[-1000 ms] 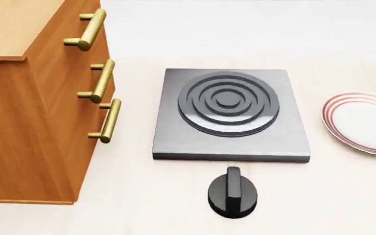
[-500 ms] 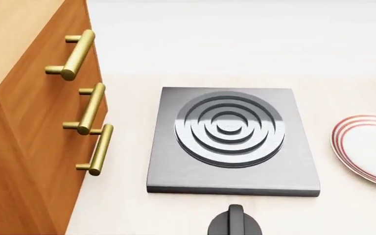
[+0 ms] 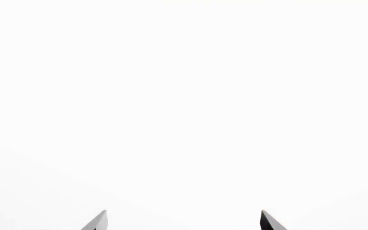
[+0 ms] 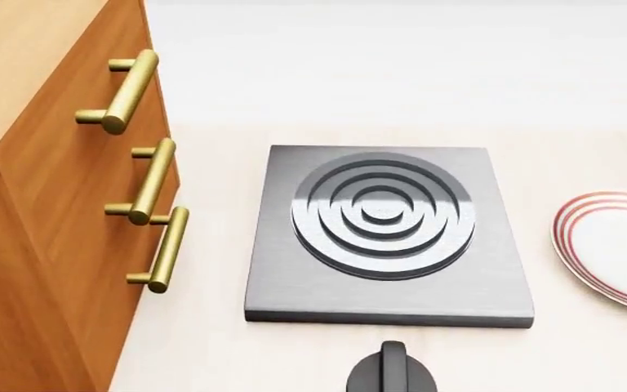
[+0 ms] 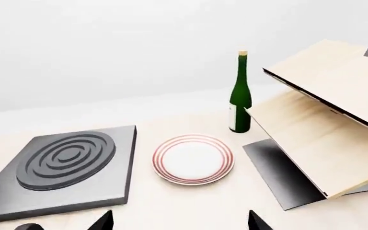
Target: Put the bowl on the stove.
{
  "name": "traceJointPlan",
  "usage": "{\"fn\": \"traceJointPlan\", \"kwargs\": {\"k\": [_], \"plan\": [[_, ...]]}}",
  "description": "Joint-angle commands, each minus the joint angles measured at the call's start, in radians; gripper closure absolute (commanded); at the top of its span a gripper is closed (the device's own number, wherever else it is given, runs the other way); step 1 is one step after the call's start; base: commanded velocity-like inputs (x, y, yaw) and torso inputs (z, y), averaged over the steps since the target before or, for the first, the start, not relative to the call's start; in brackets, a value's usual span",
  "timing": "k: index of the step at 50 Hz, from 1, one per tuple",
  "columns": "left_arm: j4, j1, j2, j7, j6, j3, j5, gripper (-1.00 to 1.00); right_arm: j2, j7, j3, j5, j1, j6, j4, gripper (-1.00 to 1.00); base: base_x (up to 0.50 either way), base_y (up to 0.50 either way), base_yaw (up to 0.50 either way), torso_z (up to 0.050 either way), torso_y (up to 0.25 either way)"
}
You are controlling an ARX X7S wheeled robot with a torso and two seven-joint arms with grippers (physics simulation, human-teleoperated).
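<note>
The stove is a flat dark grey square hotplate with a raised ring burner, in the middle of the head view; it also shows in the right wrist view. The bowl is out of view in every frame. Neither gripper shows in the head view. My left gripper is open and empty, with only its two tips showing against blank white. My right gripper is open and empty, above the light tabletop between the stove and the plate.
A wooden drawer cabinet with brass handles stands left of the stove. A black knob lies in front of it. A red-ringed white plate lies to its right. A green bottle and a tilted wooden shelf stand beyond.
From one second ago to half a second ago the head view shifted closer and downward: the stove slid lower and the knob went to the bottom edge. Since then nothing has moved.
</note>
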Motion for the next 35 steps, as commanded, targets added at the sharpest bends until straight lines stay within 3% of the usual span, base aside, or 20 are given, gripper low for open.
{"fn": "traceJointPlan", "kwargs": {"k": [1, 16, 35], "plan": [[-0.007, 0.001, 0.019, 0.018, 0.006, -0.011, 0.019, -1.00, 0.084, -0.039, 0.062, -0.008, -0.106, 0.116, 0.076, -1.00, 0.00, 0.00, 0.00, 0.000, 0.000], [-0.012, 0.001, 0.017, 0.020, 0.003, 0.000, 0.031, -1.00, 0.029, -0.127, 0.043, -0.144, -0.246, 0.085, 0.132, -1.00, 0.00, 0.00, 0.00, 0.000, 0.000], [-0.011, 0.008, 0.017, 0.023, 0.008, 0.006, 0.036, -1.00, 0.019, -0.118, -0.028, -0.196, -0.223, 0.033, 0.127, -1.00, 0.00, 0.00, 0.00, 0.000, 0.000]]}}
